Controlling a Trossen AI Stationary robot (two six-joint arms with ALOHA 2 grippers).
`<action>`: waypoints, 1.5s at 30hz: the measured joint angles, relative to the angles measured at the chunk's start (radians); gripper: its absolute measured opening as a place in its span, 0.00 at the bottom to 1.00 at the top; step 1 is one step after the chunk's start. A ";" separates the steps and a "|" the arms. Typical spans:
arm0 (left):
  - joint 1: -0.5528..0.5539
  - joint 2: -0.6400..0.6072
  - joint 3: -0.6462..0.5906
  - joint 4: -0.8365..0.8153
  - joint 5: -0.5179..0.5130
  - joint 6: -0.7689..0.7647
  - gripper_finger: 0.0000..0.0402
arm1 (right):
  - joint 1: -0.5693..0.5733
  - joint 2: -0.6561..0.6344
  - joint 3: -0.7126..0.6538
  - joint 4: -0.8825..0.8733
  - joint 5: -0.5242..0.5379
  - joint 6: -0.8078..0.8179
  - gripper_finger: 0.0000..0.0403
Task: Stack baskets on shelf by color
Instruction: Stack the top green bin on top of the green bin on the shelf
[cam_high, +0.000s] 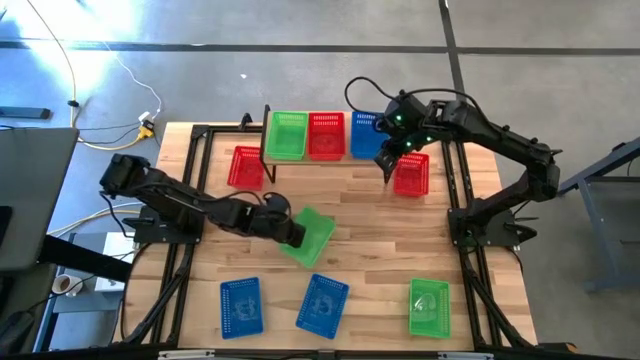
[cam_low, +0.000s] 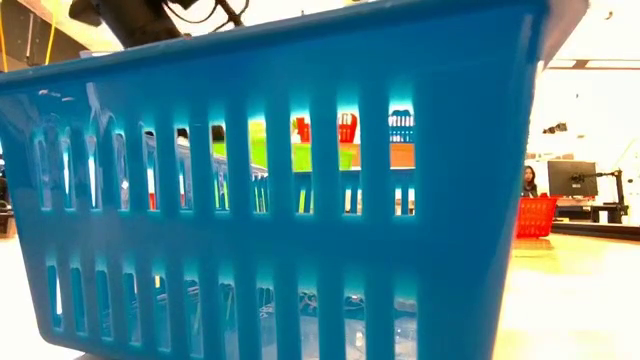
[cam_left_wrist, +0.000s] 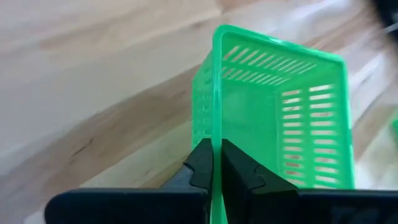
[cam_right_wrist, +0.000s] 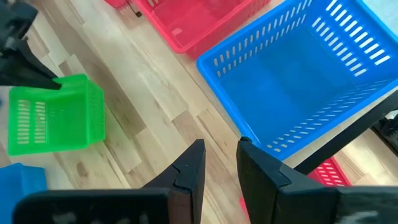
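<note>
Held thing: a green rectangular plastic mesh basket (cam_high: 312, 236), at the centre of the high view, tilted and lifted off the wooden surface (cam_high: 380, 250).
Left tool: the left tool (cam_left_wrist: 216, 163) is clenched on one rim of this basket; the basket's long axis runs away from the fingers.
Key relation: the light-wood shelf on black legs (cam_high: 330, 158) lies toward the top of the high view from the held basket. The green mesh basket on the shelf (cam_high: 287, 134) stands at its left end, so the left arm is the nearer one.
Right tool: the right tool (cam_right_wrist: 219, 158) is released and holds nothing; it hangs by the blue mesh basket on the shelf (cam_right_wrist: 298, 81), at the right end.
Look: thin walls with slots, open top, probably light and a little flexible.
</note>
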 joint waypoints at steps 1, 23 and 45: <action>0.000 -0.010 0.008 0.001 -0.008 0.010 0.01 | 0.003 0.000 0.000 -0.001 0.000 0.000 0.20; 0.107 -0.327 0.152 -0.154 -0.189 0.238 0.01 | 0.019 0.000 0.000 -0.015 0.000 0.001 0.20; 0.647 -0.381 0.369 -0.251 0.037 0.612 0.01 | 0.019 0.000 0.000 -0.019 0.002 0.000 0.20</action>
